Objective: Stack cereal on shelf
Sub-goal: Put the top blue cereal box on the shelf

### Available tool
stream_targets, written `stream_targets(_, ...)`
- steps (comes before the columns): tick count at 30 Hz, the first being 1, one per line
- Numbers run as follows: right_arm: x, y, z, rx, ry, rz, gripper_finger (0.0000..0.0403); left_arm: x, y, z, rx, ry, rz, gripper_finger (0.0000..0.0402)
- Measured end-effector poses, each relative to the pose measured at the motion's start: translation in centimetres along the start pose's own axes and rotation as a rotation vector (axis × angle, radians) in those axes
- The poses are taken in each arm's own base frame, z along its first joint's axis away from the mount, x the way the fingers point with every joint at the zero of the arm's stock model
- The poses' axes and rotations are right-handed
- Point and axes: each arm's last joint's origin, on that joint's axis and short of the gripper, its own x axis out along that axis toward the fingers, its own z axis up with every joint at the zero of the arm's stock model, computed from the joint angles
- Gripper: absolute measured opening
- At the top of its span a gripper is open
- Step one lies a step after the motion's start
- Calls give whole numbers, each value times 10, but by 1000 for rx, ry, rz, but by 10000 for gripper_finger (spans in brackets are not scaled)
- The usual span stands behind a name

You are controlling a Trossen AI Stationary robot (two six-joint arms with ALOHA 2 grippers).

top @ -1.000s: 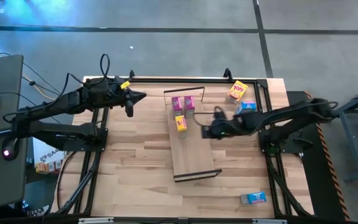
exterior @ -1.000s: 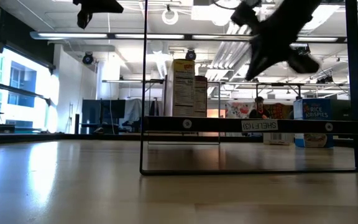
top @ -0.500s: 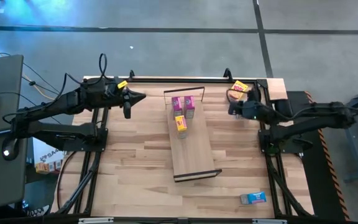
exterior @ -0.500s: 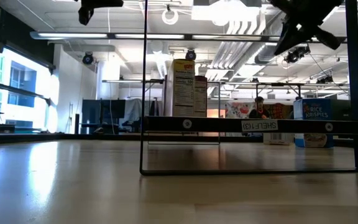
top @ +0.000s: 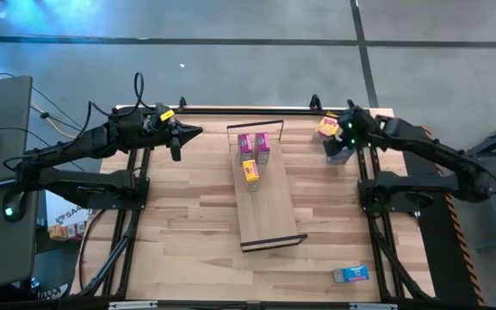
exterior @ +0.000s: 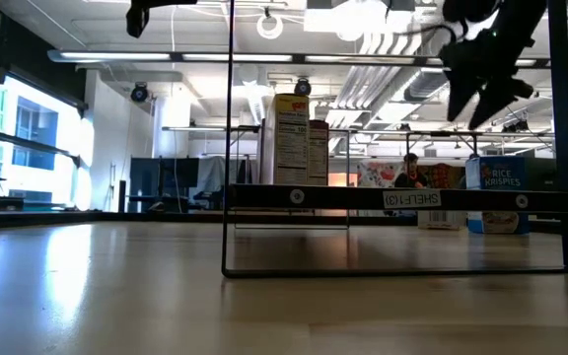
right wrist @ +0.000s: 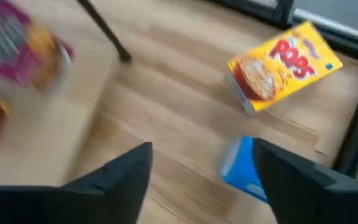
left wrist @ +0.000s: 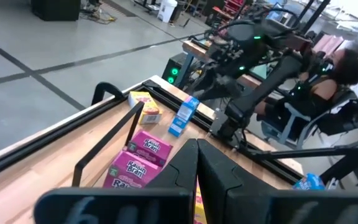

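On the butcher-block tabletop (top: 188,207) the shelf (top: 265,207) stands in the middle, with two pink boxes (top: 254,143) and one yellow box (top: 251,170) at its 12 o'clock end. At 2 o'clock the right gripper (top: 338,153), fingers spread open, hangs over a blue box (right wrist: 244,168). At 10 o'clock the left gripper (top: 177,145) waits closed. Beyond is a bright workshop.

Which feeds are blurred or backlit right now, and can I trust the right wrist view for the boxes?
Right wrist view: pink boxes smeared by motion; yellow box and blue box soft but readable. Low view: backlit, right pincer a silhouette. High view: sharp.
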Motion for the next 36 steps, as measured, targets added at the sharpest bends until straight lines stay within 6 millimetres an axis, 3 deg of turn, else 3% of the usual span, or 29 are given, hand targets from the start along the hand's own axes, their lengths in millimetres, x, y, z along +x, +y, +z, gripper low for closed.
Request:
stream_targets(8, 30, -30, 4, -347, 335, -21, 333, 0, 0, 0, -28, 0, 0, 0)
stream_targets(18, 45, -32, 8, -690, 415, 4, 336, 0, 0, -1, -13, 10, 0, 1)
stream_targets(27, 72, -33, 12, -902, 549, -31, 336, 0, 0, -1, 11, 11, 0, 1)
stream_targets(31, 81, -33, 12, -929, 592, -24, 317, 0, 0, -1, 31, 12, 0, 1)
stream_targets(36, 83, -33, 12, -933, 614, -31, 258, 0, 0, -1, 27, 10, 1, 1)
